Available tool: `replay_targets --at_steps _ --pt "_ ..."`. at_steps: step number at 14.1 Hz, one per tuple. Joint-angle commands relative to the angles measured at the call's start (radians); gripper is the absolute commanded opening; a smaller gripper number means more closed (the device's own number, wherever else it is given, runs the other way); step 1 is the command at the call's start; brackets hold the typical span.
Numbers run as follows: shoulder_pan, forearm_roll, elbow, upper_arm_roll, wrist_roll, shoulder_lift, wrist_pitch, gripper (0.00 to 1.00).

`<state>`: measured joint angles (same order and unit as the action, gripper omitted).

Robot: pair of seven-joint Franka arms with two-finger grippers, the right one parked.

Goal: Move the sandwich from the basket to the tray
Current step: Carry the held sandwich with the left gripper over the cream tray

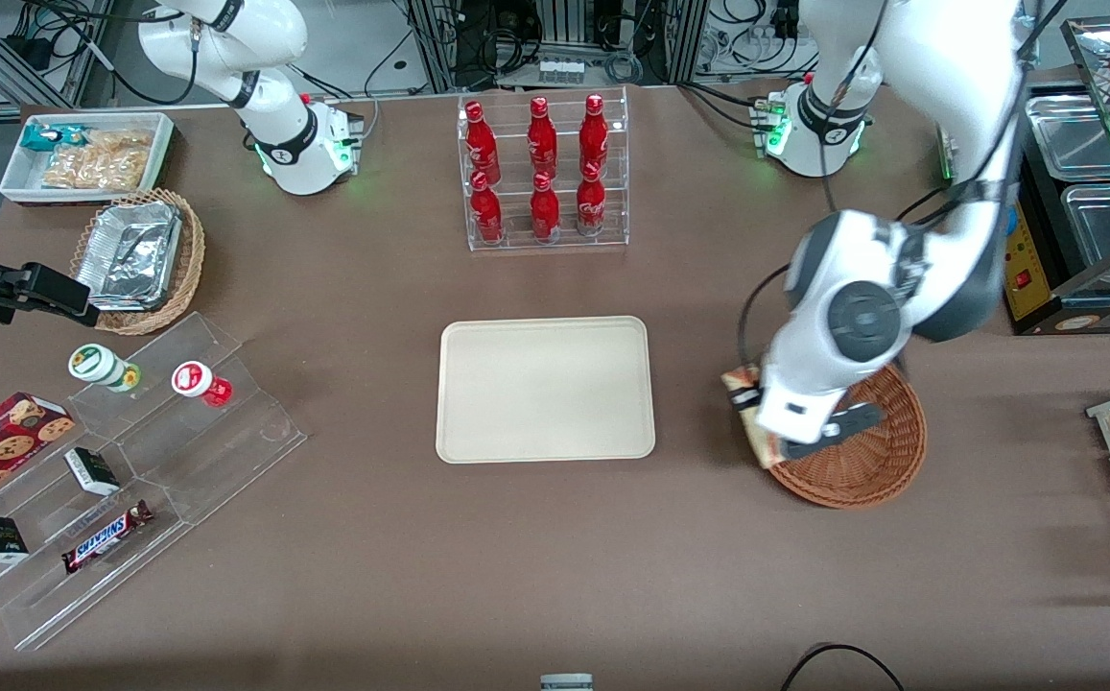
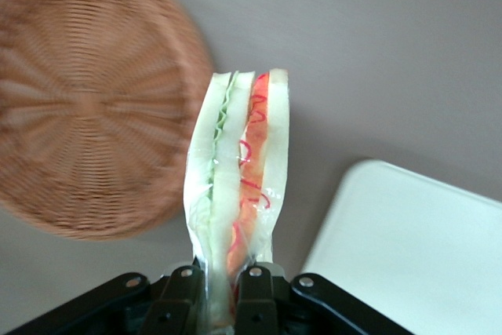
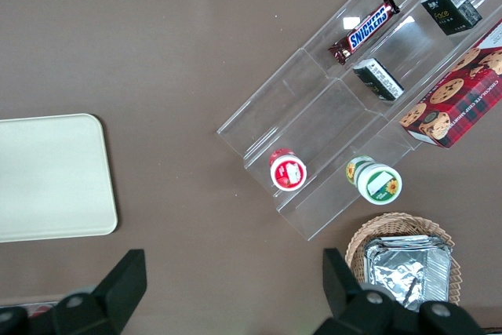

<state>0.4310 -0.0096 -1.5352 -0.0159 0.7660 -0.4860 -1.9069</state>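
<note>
While the left arm is hanging over the desk [image 1: 516,557], its gripper [image 2: 222,292] is clamping the wrapped sandwich [image 2: 239,186] between closed jaws, holding it in the air just beside the reddish-brown wicker basket [image 2: 78,115], between that basket and the cream tray [image 1: 545,389], which is sitting bare.

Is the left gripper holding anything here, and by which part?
Yes: the gripper is shut on the sandwich, pinching one narrow end of the wedge. It hangs clear of the basket, not yet over the tray.
</note>
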Motion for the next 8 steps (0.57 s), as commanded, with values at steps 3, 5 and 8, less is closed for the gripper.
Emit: replay_targets --at_steps 3,5,8 --pt "0.178 -0.006 0.259 0.016 0.062 -0.247 -0.012 0.07" --pt "0.225 -0.003 0.259 -0.016 0.065 -0.281 -0.125 0.07" --pt "0.297 0.002 0.297 -0.027 0.091 -0.345 -0.173 0.06"
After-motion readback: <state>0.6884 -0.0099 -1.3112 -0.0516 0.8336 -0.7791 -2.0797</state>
